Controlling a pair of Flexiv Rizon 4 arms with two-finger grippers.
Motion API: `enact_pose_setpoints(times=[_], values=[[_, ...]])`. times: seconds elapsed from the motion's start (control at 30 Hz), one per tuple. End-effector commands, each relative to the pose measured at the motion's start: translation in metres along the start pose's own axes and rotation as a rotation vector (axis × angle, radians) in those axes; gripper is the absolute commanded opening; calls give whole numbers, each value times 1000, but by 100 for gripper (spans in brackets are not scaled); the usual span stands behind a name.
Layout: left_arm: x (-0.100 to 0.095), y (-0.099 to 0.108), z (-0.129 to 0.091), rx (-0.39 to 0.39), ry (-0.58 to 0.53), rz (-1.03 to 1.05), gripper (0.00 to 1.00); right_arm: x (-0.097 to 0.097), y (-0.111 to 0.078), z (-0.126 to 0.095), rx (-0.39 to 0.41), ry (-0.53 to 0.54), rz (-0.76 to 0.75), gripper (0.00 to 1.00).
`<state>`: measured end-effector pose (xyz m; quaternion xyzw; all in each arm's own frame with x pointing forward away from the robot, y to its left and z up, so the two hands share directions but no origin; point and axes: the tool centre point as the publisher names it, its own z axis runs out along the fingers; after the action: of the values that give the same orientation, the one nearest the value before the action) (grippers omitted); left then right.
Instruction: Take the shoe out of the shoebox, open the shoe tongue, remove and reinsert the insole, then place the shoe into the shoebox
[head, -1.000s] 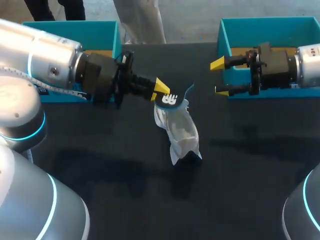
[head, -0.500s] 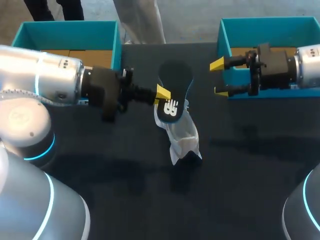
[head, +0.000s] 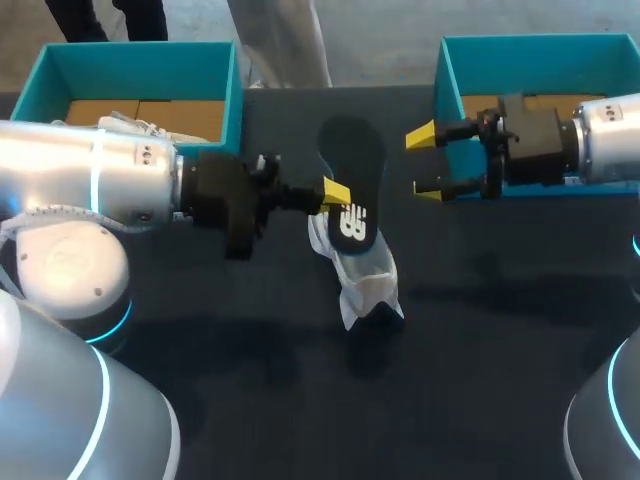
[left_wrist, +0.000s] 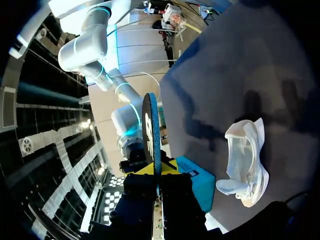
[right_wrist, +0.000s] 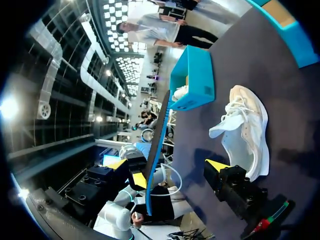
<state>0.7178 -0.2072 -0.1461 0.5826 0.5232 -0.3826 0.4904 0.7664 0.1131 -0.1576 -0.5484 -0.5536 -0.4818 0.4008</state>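
Note:
A white shoe (head: 362, 272) lies on the dark table, toe away from me; it also shows in the left wrist view (left_wrist: 246, 161) and the right wrist view (right_wrist: 248, 131). My left gripper (head: 335, 191) is shut on the heel end of the black insole (head: 354, 180), held out of the shoe just above its opening. The left wrist view shows the insole (left_wrist: 151, 132) edge-on, reaching from the yellow tips (left_wrist: 156, 170). My right gripper (head: 424, 162) stands wide open to the insole's right, apart from it. In its own view the insole (right_wrist: 157, 142) is ahead of the right gripper (right_wrist: 167, 165).
Two teal shoeboxes stand at the back: the left one (head: 215, 55) holds another white shoe (head: 128, 125), and the right one (head: 450, 60) sits behind my right arm. The left box (right_wrist: 192, 80) is also in the right wrist view.
My left gripper has pulled the insole out of the shoe and turned it level, drifting right. The right gripper has moved left toward it, still open.

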Motion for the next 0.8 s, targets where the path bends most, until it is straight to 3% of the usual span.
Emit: enact_pose_setpoints(times=[0.03, 0.2, 0.37, 0.8], values=[[5, 4, 11, -24, 2, -4, 0, -2, 4, 11, 7, 17, -6, 100], [3, 3, 20, -45, 11, 1, 0, -2, 6, 21, 31, 31, -9, 85], [4, 1, 27, -40, 15, 2, 0, -2, 8, 28, 56, 37, -12, 52], [7, 0, 28, -34, 11, -9, 0, -1, 11, 30, 73, 34, -9, 41]])
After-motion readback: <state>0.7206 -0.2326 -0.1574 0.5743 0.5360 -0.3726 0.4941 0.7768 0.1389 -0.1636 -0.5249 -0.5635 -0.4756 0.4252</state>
